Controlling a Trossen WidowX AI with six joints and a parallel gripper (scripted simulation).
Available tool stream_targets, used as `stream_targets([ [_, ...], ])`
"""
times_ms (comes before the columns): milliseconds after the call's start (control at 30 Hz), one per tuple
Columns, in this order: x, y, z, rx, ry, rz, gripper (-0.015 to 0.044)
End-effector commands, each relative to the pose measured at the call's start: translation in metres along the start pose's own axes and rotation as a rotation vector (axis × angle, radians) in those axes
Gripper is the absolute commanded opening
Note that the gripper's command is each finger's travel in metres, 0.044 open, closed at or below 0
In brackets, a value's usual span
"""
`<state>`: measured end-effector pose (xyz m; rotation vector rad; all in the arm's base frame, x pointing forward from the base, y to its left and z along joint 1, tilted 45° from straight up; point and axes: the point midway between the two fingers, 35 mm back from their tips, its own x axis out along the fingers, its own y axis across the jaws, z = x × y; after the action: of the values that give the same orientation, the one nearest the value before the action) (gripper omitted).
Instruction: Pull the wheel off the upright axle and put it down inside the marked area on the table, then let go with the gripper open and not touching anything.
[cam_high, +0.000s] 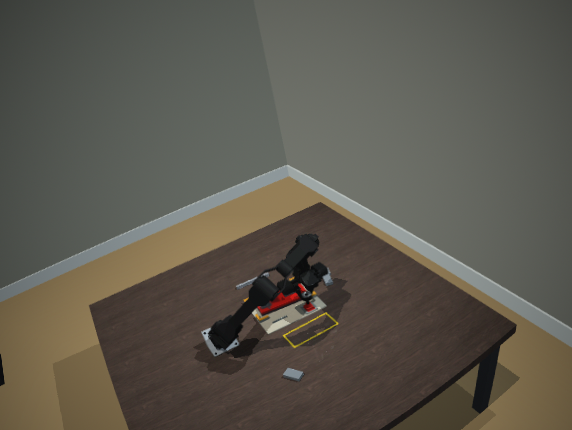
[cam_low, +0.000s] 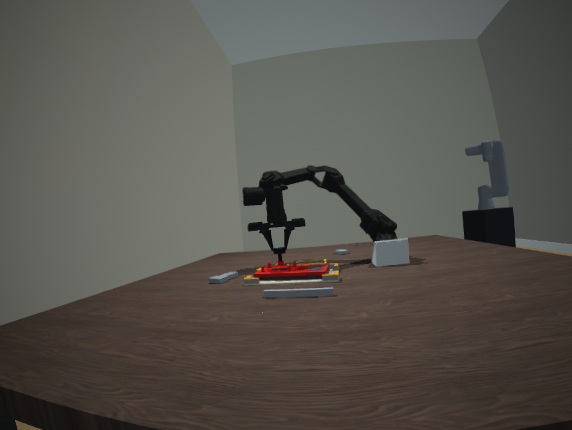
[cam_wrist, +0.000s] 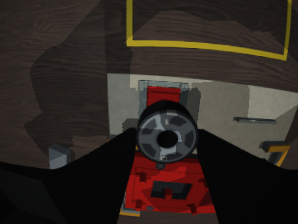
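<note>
The wheel (cam_wrist: 167, 137) (cam_high: 306, 295) (cam_low: 279, 250), a black tyre with a grey spoked hub, is between the fingers of my gripper (cam_wrist: 166, 135) (cam_high: 306, 294) (cam_low: 279, 249), which is shut on it. I hold it level above the red block (cam_wrist: 164, 93) (cam_high: 309, 307). A thin dark upright stalk shows below the wheel in the top and exterior views; whether the wheel is clear of the axle I cannot tell. The marked area is a yellow outline (cam_high: 295, 346) (cam_wrist: 129, 22) on the table, beyond the board in the wrist view.
A pale board (cam_high: 272, 327) (cam_wrist: 220, 100) carries the red frame (cam_high: 280, 303) (cam_low: 295, 273) and orange corner pieces. Grey bars lie behind it (cam_high: 250, 282) (cam_low: 298, 292) and at its end (cam_low: 223, 277) (cam_high: 327, 276). A small grey block (cam_high: 293, 374) (cam_low: 341, 251) lies beyond the outline.
</note>
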<state>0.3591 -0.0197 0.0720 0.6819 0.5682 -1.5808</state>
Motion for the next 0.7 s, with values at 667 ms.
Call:
stream_targets([
  [667, -0.0089, -0.0004, -0.0004, 0.004, 0.003, 0.002, 0.0000],
])
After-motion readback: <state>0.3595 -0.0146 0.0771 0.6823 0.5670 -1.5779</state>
